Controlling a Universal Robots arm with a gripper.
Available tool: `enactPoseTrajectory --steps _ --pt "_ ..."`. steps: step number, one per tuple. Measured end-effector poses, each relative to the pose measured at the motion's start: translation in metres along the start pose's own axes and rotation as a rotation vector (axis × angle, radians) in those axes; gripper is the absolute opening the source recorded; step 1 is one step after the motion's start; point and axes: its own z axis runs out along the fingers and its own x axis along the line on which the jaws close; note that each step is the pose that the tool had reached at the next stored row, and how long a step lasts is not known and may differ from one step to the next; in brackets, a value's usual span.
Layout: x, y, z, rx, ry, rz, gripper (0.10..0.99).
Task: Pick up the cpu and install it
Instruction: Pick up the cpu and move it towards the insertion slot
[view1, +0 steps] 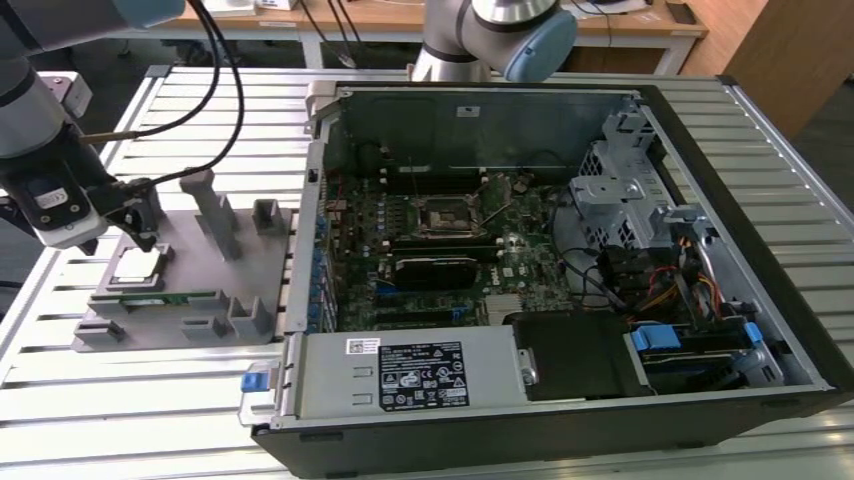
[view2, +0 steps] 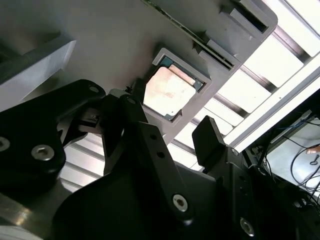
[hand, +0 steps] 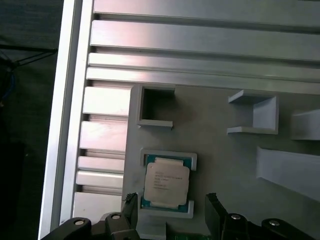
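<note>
The cpu, lying flat in its recess in the grey fixture at the exterior view's left, looked light, stiff, slick-topped and fragile, best pinched by opposite edges; the end effector hovered over it, spread and empty.

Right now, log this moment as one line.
stage: pre-grasp | gripper: open, over cpu | cpu: lying in grey holder pocket, not grasped | install: not done
</note>
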Motion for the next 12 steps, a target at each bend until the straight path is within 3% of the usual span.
enactPoseTrajectory --steps 12 --pt "-0.0002 -0.0002 0.0200 0.000 -0.0005 0.007 0.647"
